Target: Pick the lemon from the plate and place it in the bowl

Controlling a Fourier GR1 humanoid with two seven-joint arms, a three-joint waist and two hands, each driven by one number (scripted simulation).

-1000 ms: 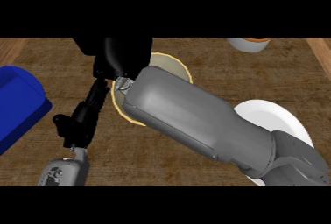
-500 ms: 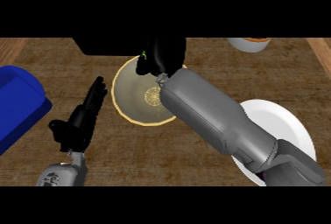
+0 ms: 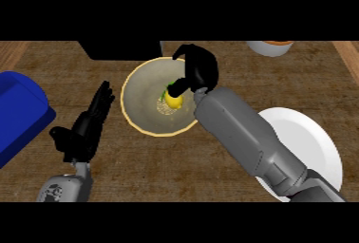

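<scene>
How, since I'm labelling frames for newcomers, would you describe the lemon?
On the wooden counter, find the round tan-rimmed dish in the middle. Over its right half, at the right hand's curled fingers, is the lemon: small and bright yellow, unlike the white plate at right and blue object at left.

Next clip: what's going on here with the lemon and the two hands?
The robot's right hand is over the tan bowl, its fingers curled round the lemon. The lemon sits low over the bowl's middle; I cannot tell whether it touches the bottom. The white plate lies to the right, partly under the right forearm, with no lemon showing on it. The left hand rests open left of the bowl, near a blue container.
</scene>
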